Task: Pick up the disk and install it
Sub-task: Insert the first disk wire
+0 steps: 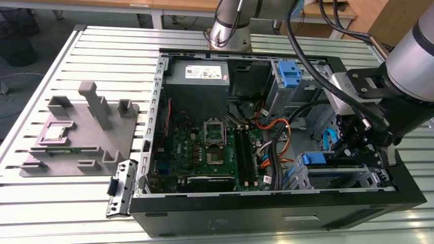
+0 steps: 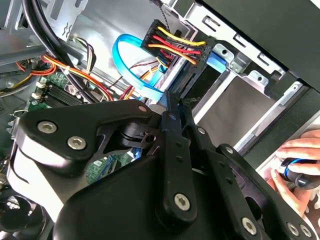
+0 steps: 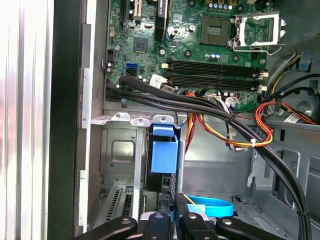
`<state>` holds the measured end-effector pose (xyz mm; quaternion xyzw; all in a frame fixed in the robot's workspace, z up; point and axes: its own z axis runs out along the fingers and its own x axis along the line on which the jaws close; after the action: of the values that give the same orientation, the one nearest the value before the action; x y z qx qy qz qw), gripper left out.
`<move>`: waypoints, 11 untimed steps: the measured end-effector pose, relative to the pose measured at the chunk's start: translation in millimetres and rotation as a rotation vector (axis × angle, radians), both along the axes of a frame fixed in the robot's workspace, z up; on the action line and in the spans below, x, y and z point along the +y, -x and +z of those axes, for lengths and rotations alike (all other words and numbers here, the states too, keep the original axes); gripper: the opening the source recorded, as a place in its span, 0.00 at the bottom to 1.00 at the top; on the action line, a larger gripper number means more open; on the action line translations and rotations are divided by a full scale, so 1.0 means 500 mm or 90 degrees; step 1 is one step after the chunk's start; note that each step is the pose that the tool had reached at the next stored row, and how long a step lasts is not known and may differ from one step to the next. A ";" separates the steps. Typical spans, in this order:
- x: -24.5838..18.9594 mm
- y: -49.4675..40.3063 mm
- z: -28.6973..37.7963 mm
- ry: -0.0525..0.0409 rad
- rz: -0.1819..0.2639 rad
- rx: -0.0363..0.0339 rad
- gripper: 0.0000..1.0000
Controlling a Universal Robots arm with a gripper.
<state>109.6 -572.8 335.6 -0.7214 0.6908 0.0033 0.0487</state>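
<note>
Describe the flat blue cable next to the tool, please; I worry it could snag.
The blue cable is a flat, glossy, light-blue band, plastic by its look. In the second wrist view it bends in a loose loop inside the computer case, beside a bundle of red, yellow and black wires. Its lower end runs down right next to the tool; whether they touch cannot be told.

One open computer case (image 1: pixel 271 213), one motherboard (image 1: pixel 203 152), one grey power-supply box (image 1: pixel 198 75). Two blue plastic latches: one far (image 1: pixel 289 74), one near (image 1: pixel 313 158). One blue flat cable (image 2: pixel 131 65). One grey fixture block (image 1: pixel 81 132) at the exterior view's left. One gripper (image 2: pixel 172 120). Two hands (image 2: pixel 295 172).
</note>
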 end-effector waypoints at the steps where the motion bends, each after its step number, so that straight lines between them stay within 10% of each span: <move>1: -0.0006 0.000 0.000 0.0001 0.000 0.0000 0.16; 11: -0.0009 0.000 -0.005 0.0002 0.000 -0.0007 0.16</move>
<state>109.6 -573.2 333.2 -0.7214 0.6908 0.0027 0.0490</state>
